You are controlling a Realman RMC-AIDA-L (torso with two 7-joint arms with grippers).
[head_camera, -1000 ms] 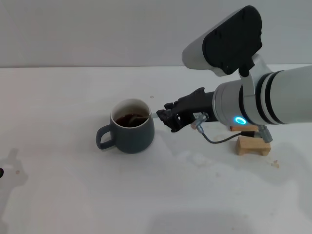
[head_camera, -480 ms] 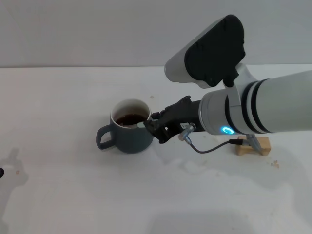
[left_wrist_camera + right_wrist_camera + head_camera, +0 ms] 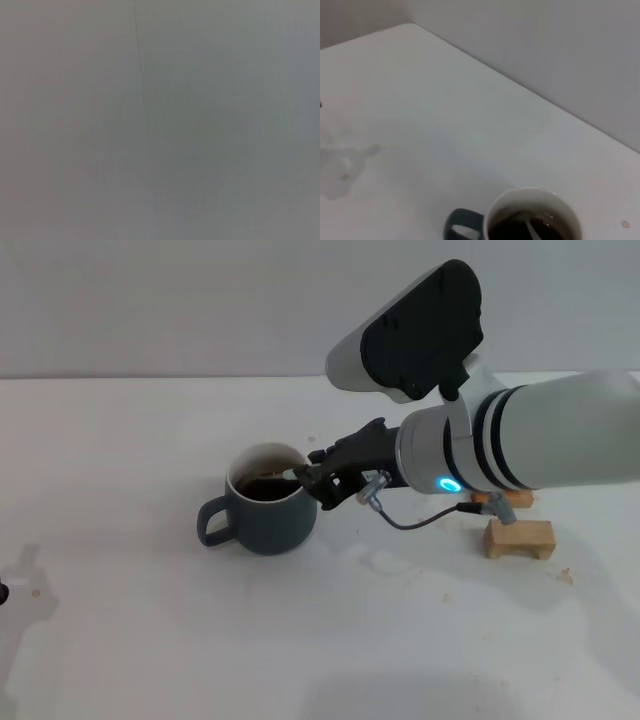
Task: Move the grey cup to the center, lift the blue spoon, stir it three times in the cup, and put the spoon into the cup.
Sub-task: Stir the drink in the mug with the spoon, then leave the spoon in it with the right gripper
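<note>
Right hand (image 3: 312, 480) clenched on 1 blue spoon (image 3: 532, 230), its bowl in 1 grey cup (image 3: 268, 508); 2 wooden blocks (image 3: 519, 538) on worktop (image 3: 150, 620).

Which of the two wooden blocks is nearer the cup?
The one half hidden behind the right arm's wrist, farther back on the table; the fully visible block lies nearer the table's front. The grey cup stands left of both.

The right arm (image 3: 520, 445) is white with black bands, a glowing blue ring, a black-capped housing, a grey cable and a black gripper (image 3: 325, 478).
</note>
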